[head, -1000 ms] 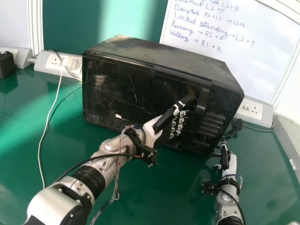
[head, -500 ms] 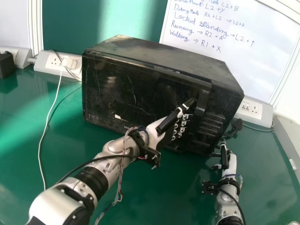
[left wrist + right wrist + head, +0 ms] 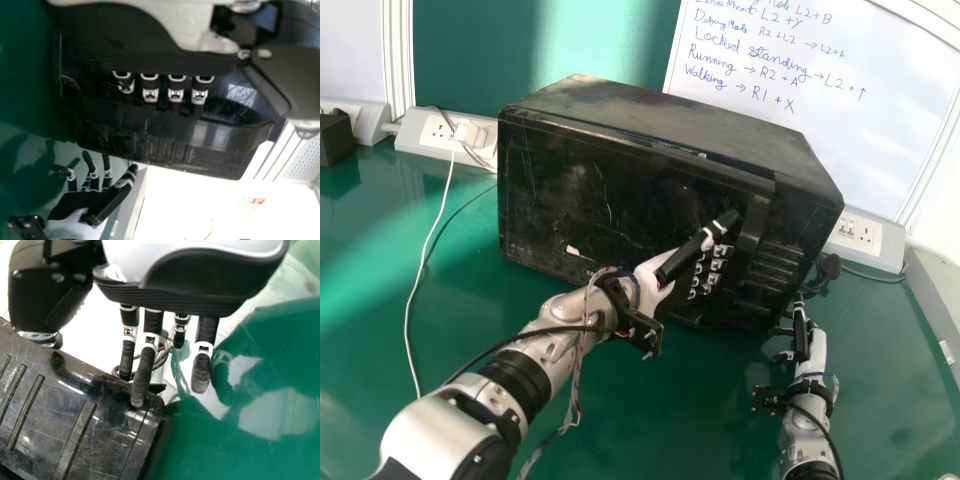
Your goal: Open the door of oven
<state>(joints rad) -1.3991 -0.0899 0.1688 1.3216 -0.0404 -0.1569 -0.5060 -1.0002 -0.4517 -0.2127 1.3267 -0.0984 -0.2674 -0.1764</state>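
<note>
Glossy green tabletop [image 3: 370, 340], thin white cable [image 3: 413, 290] at left; then the boxy, scuffed black oven [image 3: 550, 195], long axis left to right, right end nearer, front angled slightly left. Left hand [image 3: 649, 273] beside its upright handle [image 3: 752, 225], grip unclear; smooth whiteboard [image 3: 850, 140] behind; right hand [image 3: 816, 348] near the oven's right end, fingers loosely extended.

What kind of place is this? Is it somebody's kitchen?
Probably a robot lab, not a kitchen: there's a robot arm by the oven, and a whiteboard with handwritten notes.
</note>
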